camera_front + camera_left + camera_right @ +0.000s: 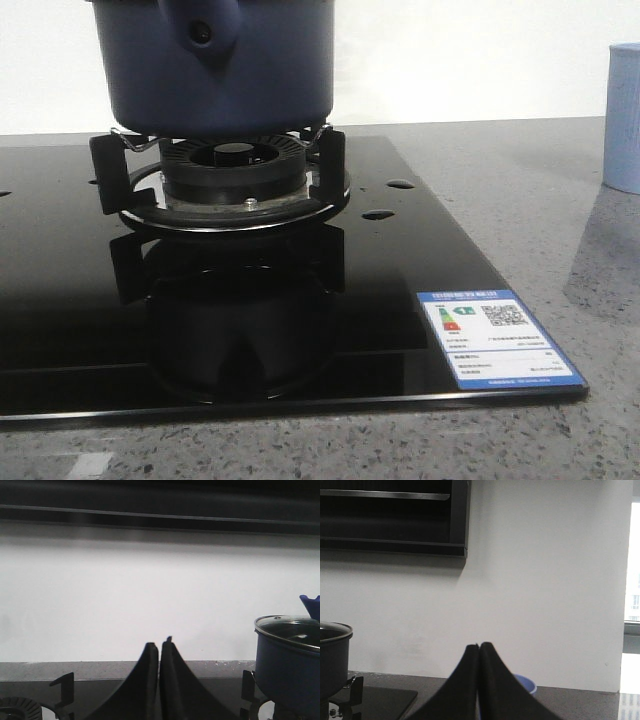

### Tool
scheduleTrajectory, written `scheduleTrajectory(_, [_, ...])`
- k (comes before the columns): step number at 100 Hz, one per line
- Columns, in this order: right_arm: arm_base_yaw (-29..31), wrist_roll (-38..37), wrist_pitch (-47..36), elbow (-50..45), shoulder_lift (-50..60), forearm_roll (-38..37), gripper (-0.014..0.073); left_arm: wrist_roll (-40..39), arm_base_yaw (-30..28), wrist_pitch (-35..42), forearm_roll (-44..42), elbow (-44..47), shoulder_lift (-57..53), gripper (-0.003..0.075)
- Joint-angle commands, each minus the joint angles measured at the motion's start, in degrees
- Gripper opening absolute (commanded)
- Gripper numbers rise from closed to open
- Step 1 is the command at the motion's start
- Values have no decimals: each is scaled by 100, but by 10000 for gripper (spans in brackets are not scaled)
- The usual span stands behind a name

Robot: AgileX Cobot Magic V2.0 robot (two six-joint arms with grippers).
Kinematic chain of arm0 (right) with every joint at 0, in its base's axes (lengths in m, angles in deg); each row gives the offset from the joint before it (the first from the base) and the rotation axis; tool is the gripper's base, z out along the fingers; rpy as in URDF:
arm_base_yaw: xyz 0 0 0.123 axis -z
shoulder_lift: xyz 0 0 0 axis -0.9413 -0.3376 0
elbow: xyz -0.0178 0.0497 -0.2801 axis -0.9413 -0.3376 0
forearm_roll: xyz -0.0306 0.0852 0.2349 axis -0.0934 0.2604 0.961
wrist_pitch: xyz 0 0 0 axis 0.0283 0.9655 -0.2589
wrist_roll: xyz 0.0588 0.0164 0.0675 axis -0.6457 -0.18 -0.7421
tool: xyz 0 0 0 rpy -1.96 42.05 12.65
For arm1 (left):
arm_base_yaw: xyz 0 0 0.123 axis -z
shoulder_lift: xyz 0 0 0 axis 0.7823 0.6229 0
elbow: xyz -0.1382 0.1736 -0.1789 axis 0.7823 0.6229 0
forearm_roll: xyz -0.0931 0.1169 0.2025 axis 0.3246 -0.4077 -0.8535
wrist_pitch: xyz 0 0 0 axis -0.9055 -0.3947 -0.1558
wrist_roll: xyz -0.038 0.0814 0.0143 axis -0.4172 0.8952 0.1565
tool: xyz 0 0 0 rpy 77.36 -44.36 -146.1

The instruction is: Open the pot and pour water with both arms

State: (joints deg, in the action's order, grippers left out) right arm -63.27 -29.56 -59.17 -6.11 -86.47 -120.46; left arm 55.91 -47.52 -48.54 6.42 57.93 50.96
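Pot (222, 75) is the thing to be opened, and it sits on the burner (235, 175) of a black glass hob (420, 260), in the upper centre of the front view. Its top is cut off by the frame there, so the lid cannot be seen from the front.

I judge that the task is at its very beginning: no arm is in the front view, and nothing is touched.

In the left wrist view the left gripper (159, 647) is at the bottom centre, with its two dark fingers pressed together and nothing between them. The right gripper (479, 647) looks the same in the right wrist view: jaws together and empty.

The next move calls for one gripper to spread its jaws and come to the top of the pot, probably to take the lid. The other must hold the pot by its handle mount (203, 35) for the pouring. I think the pale blue cup (624, 120), at the right edge of the front view, will receive the water.

The left wrist view shows the lid (290, 630), at the lower right. It seems to be of glass with a metal rim, and it lies on the pot. The right wrist view shows the lid's edge at the lower left. Behind the fingers there is a blue rim, perhaps the cup.
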Motion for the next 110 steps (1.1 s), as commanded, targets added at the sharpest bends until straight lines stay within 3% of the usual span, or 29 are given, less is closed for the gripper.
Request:
scheduleTrajectory(1, [-7,1,-179,131,64,47,-49,-1,-14,347,39,-140,60,-20])
scheduleTrajectory(40, [-7,1,-179,131,64,47,-49,-1,-14,347,39,-140,60,-20])
scheduleTrajectory(49, [-7,1,-179,131,64,47,-49,-12,-14,330,-310,-74,60,-20])
scheduleTrajectory(66, [-7,1,-179,131,64,47,-49,-1081,-112,316,-1529,470,-131,-20])
scheduleTrajectory(86, [-7,1,-179,131,64,47,-49,-1263,-181,316,-1569,1253,-631,-20])
scheduleTrajectory(110, [-7,1,-194,131,64,47,-49,-1277,-169,-544,-1569,1240,-619,-20])
